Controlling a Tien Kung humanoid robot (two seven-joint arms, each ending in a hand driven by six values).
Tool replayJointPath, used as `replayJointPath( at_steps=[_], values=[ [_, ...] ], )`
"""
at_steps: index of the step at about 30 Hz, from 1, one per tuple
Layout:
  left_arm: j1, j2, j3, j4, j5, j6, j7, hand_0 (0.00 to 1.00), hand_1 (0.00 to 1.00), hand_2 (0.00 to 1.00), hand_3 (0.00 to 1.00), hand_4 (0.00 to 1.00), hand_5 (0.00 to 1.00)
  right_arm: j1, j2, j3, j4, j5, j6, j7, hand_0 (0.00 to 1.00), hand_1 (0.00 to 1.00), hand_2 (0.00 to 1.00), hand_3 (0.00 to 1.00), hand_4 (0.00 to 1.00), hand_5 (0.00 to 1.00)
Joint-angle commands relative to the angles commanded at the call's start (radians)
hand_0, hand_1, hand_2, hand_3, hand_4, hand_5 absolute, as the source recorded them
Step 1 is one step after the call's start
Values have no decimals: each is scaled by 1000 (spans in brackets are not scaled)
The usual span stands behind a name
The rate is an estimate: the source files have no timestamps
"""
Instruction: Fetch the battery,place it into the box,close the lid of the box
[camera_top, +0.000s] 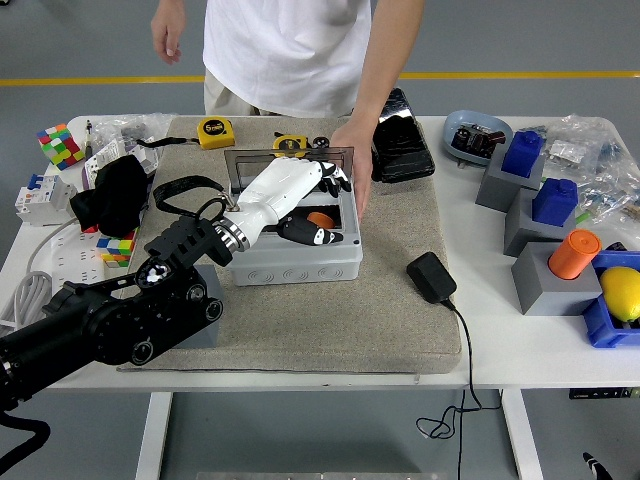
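**Battery in box, left hand above it, lid up**

While the person's hand (352, 150) steadies the right wall of the grey box (295, 258), the robot's left hand (290, 190) sits over the box opening with its white fingers (335, 178) loosely spread, gripping nothing. Orange battery (320, 218) lies inside the box, just below the fingertips, apart from them. A black-and-white part of the hand, probably the thumb (310, 234), is above the box's front rim in front of the battery. Clear lid (240, 165) stands upright at the box's back edge, open. Box rests on a tan mat (390, 320) on the white table (520, 345). Left arm comes in from the lower left. Black adapter (431, 277) lies on the mat right of the box, well apart. Yellow tape measure (213, 131) sits at the mat's far edge, behind the lid.
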Motion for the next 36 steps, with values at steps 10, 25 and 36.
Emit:
replayJointPath(
  at_steps=[10, 25, 36],
  values=[
    [61, 48, -152, -171, -60, -2, -30, 248, 458, 479, 549, 998, 439, 0, 1, 8, 0, -1, 5, 5, 640, 646, 643, 565, 966, 536],
    [82, 67, -297, -129, -33, -102, 5, 662, 719, 683, 723, 998, 827, -2, 4, 15, 0, -1, 5, 10, 638, 646, 643, 565, 965, 536],
    [116, 114, -231, -77, -50, -154, 40, 745, 791, 751, 772, 998, 998, 1, 2, 23, 0, -1, 8, 10, 639, 646, 643, 564, 965, 536]
  ],
)
